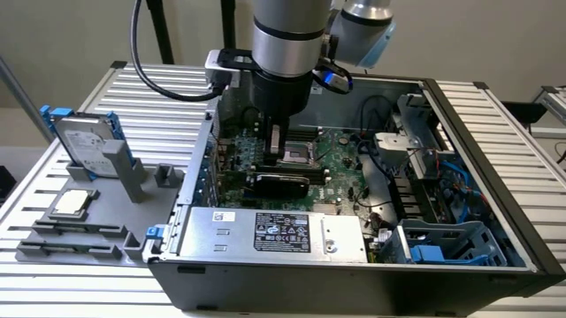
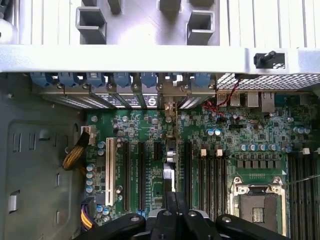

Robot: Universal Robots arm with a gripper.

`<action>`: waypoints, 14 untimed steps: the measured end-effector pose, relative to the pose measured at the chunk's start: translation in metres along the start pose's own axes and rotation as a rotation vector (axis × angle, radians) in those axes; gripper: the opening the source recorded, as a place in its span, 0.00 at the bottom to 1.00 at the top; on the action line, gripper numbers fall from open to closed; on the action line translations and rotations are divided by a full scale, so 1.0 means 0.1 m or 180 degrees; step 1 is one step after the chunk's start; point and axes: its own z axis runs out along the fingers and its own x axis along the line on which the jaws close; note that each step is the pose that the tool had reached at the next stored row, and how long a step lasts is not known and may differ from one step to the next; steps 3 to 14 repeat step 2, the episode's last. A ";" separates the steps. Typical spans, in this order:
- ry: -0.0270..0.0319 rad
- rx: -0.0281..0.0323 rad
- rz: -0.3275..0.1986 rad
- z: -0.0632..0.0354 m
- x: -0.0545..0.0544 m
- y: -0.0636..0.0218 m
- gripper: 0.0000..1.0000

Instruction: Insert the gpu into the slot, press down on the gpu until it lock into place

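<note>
gripper (image 1: pixel 276 151) low inside case (image 1: pixel 495 165), closed and empty just above gpu (image 1: pixel 278 180) | gpu upright on motherboard (image 1: pixel 340 149), edge-on along slot line (image 2: pixel 169 165) | inserted, apparently | seated or locked: can't tell | press-down likely left

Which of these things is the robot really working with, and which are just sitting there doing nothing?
For the job:
gpu, standing on edge on the motherboard
gripper, right above the gpu

Just lying about:
hard drive with blue rails
processor chip on the grey holder
power supply
</note>
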 end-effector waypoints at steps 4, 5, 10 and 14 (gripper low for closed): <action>-0.0002 0.0000 0.0000 0.000 0.00 0.000 0.11; -0.0002 0.0000 0.0000 0.000 0.00 0.000 0.11; -0.0002 0.0000 0.0000 0.000 0.00 0.000 0.11; -0.0002 0.0000 0.0000 0.000 0.00 0.000 0.11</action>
